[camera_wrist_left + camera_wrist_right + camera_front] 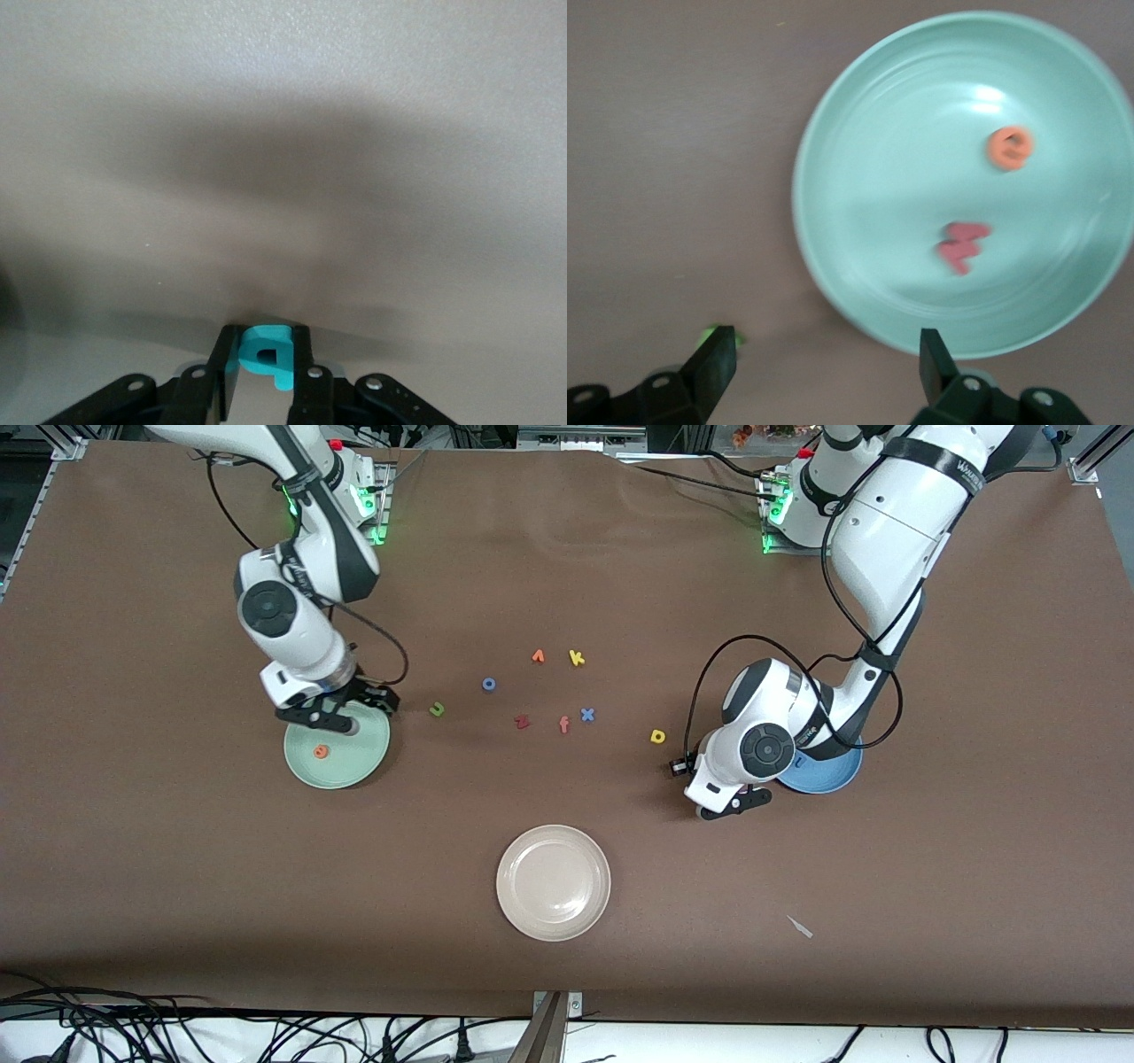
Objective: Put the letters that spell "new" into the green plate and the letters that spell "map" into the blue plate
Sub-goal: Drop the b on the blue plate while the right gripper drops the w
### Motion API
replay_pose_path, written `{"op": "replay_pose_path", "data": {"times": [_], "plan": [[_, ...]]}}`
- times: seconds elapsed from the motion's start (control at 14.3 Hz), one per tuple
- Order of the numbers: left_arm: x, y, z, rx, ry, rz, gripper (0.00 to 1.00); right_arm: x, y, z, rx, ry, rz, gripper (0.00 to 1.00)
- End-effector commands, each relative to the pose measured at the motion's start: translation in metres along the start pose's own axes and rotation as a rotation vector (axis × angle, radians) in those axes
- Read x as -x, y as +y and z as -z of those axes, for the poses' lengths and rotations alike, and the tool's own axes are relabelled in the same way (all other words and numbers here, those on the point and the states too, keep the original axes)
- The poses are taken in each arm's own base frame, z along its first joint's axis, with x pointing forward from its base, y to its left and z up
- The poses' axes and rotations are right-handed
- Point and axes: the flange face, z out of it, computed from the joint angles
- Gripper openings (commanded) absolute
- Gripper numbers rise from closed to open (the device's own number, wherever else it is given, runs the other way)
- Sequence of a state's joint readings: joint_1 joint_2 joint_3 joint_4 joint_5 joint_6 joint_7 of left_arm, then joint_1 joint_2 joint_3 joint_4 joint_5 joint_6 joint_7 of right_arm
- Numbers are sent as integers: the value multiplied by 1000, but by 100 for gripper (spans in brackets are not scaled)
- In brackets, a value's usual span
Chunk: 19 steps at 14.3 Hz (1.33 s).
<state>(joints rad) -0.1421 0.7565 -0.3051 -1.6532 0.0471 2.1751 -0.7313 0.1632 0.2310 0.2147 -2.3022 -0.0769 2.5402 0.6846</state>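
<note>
The green plate [859,177] holds the orange e [1009,147] and salmon-red w [961,246]; the right gripper [819,363] hangs released over its rim. Beside the blue plate [828,778], the left gripper [266,376] is clenched on the teal p [266,354].

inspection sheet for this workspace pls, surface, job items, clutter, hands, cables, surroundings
surface: brown table, a small pale scrap lying on it
job's things: green plate holds the orange e and red w; blue plate partly hidden by the left arm; teal p pinched by the left hand
clutter: beige plate; loose letters mid-table, among them yellow k, blue x
grippers: left hand shut on the p beside the blue plate; right hand open over the green plate's edge
cables: black leads looped along both arms
surroundings: cable tangle at the front table edge
</note>
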Motion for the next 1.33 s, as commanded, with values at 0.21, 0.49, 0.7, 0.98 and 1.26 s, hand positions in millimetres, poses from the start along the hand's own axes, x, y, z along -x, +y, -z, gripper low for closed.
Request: {"op": "replay_pose_path", "data": {"times": [0.21,0.49,0.7,0.98,1.26], "plan": [[-10,-20,32,-42,12,14,0,21,-30,-28,-74,20,-118,90],[-28,-84,80,-97,-46,-107,0,37,-49,-54,-121,32,-165,89],[-37,-136,95,-103,-96,-202,0,42,-49,-57,-117,30,-155,86],[-33,-202,62,-168,-163,-236,3,54,-40,-72,-128,35,-143,78],[-17,-210,33,-169,-207,-246,18,57,-37,-79,-133,35,-142,71]]}}
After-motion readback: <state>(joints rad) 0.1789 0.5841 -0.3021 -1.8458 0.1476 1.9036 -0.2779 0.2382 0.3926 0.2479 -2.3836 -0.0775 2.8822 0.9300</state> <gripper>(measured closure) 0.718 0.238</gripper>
